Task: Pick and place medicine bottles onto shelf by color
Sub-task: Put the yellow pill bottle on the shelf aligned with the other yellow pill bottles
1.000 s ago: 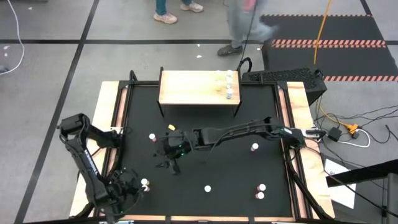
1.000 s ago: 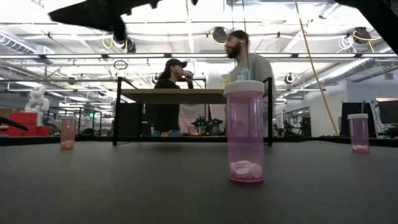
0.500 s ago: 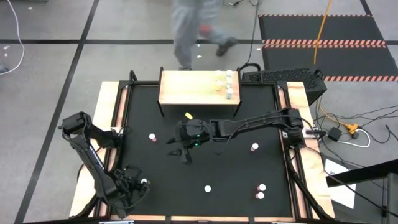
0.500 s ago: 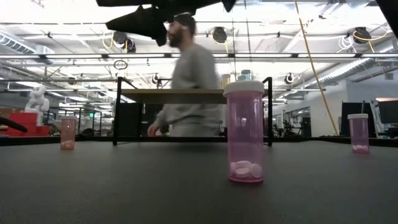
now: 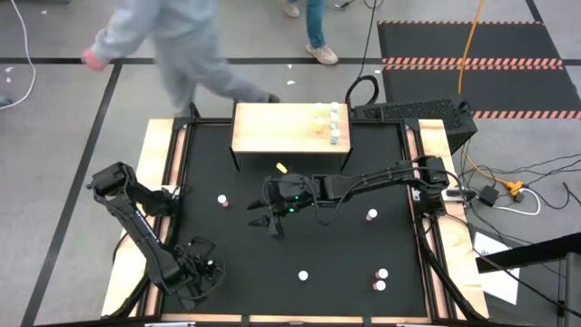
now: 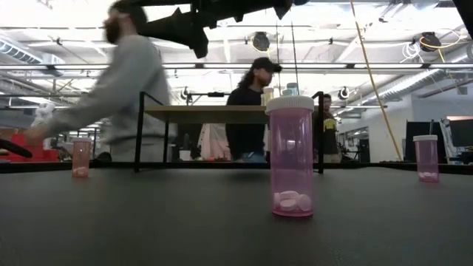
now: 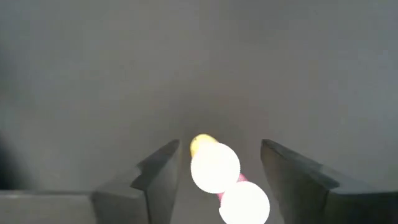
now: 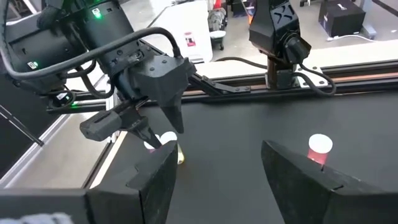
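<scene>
Left gripper (image 7: 214,180) low at the mat's (image 5: 345,263) near-left corner, jaws apart around two white-capped bottles (image 7: 215,165) (not yet clamped). Close squarely on one cap only; the second sits touching it. Right gripper (image 5: 265,221) hovers mid-mat, open, empty. Shelf (image 5: 272,127) at the far edge holds several bottles.

Grey floor (image 5: 73,118) crossed by black tape lines (image 5: 118,54) — a dark mat (image 5: 454,41) edged in hazard stripes. Overhead, bright ceiling lights (image 6: 222,44); people (image 6: 251,111) stand and walk behind the table.
</scene>
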